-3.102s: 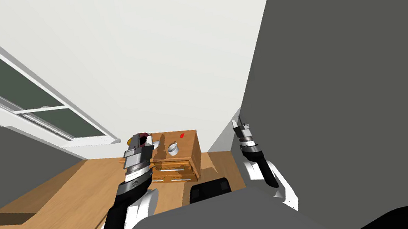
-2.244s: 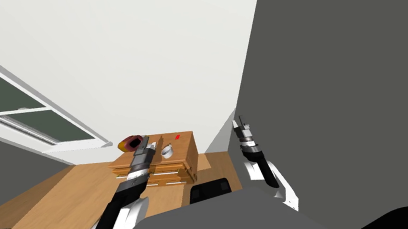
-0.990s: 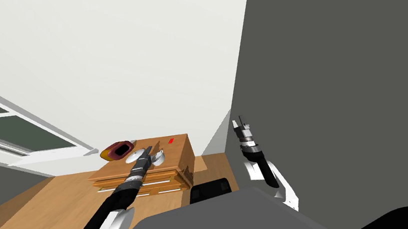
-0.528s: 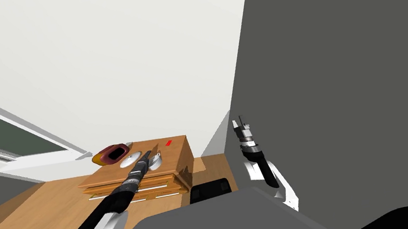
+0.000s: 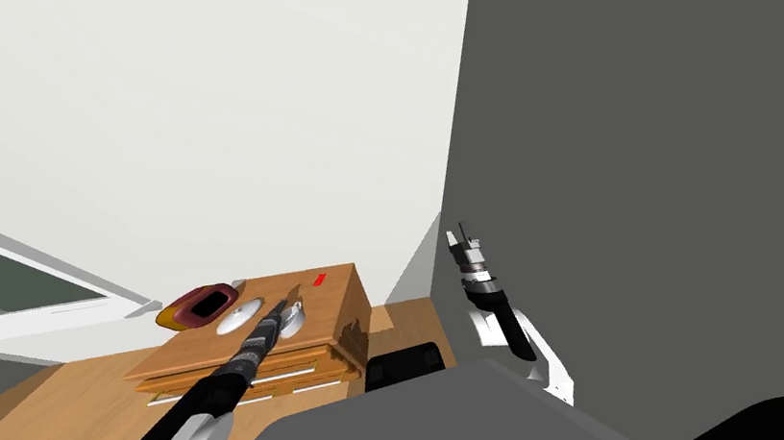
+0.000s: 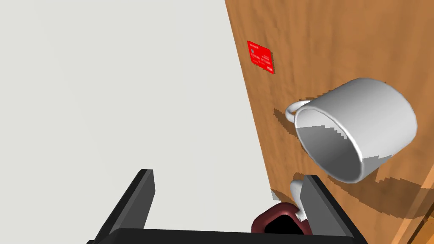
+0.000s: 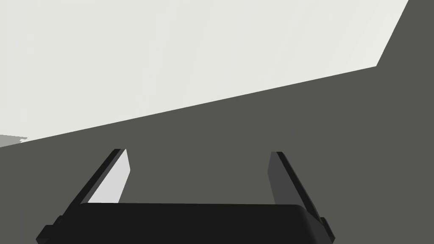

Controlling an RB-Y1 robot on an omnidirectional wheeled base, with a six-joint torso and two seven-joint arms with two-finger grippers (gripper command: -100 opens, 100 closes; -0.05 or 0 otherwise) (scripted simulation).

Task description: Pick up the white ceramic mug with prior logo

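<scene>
Approach under way: the left claw [image 6: 229,174], fingers spread and holding nothing, hovers over a wooden chest of drawers [image 5: 339,300] at the lower centre of the head camera's frame, closing on the white mug [image 6: 356,127]. The mug sits on the chest's top, its open mouth turned toward the claw and its handle [image 6: 293,109] pointing toward a small red card [image 6: 260,56] lying farther along the wood. No logo can be made out on it. The mug lies just outside one of the claw's fingers, not between them, so the grasp has not begun. A maroon-and-yellow object [image 5: 197,307] and a round white dish [image 5: 237,317] share the top, left of the mug in the head frame. The right claw [image 7: 198,151] is held up right of centre in the head frame, fingers apart and empty. The next move appears to call for a sideways shift that brings the mug's wall between the fingers, then a short advance and a squeeze, keeping clear of the handle and the neighbouring dish.
</scene>
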